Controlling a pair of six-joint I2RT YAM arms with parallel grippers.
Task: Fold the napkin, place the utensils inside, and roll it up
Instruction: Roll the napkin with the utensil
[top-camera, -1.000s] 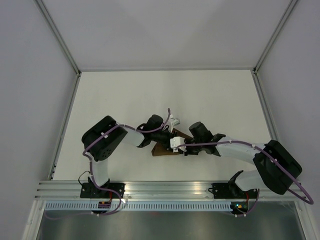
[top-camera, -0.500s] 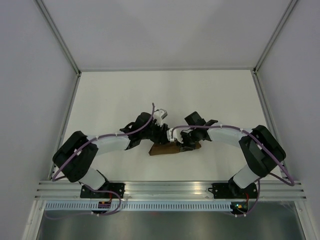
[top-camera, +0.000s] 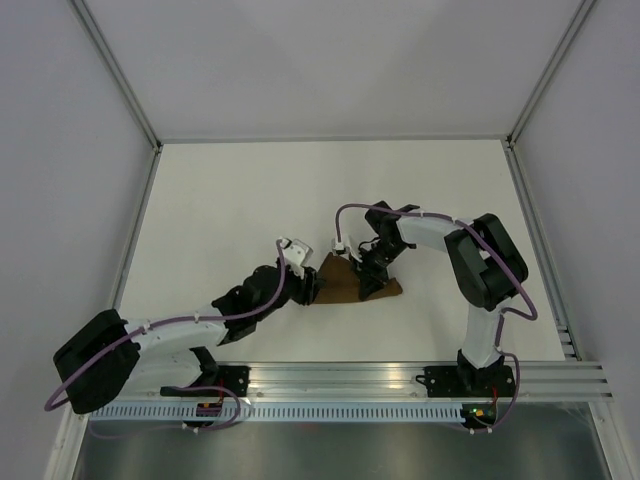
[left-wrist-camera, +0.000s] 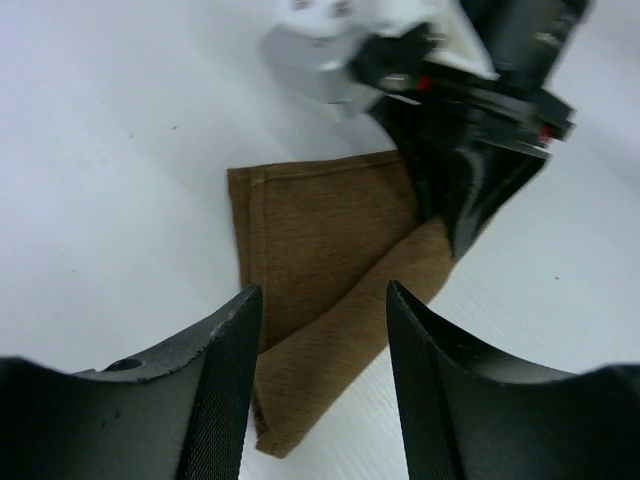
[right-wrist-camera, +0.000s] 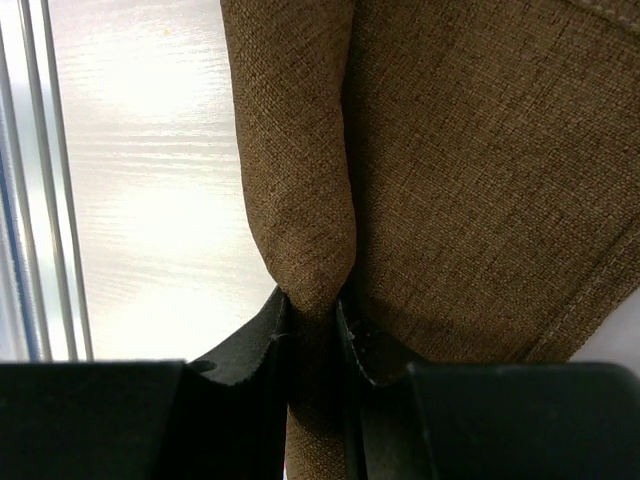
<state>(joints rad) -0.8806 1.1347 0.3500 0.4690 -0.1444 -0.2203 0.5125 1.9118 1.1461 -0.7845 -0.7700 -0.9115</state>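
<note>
Nearest you, your left gripper (left-wrist-camera: 322, 300) sits raised above the table (top-camera: 230, 190). Its jaws stand well apart and hold nothing. Its fingers (left-wrist-camera: 215, 385) frame the napkin (left-wrist-camera: 320, 240); you cannot tell from these views whether they touch it. The napkin rests on the white table near the middle, between your two grippers. It is folded, with one brown layer lying slantwise over another and a hemmed edge on its left side. At its far right side, your right gripper (right-wrist-camera: 312, 312) comes down onto the cloth. Its jaws are drawn nearly together, pinching a raised ridge of napkin between the pads (right-wrist-camera: 255, 345).
</note>
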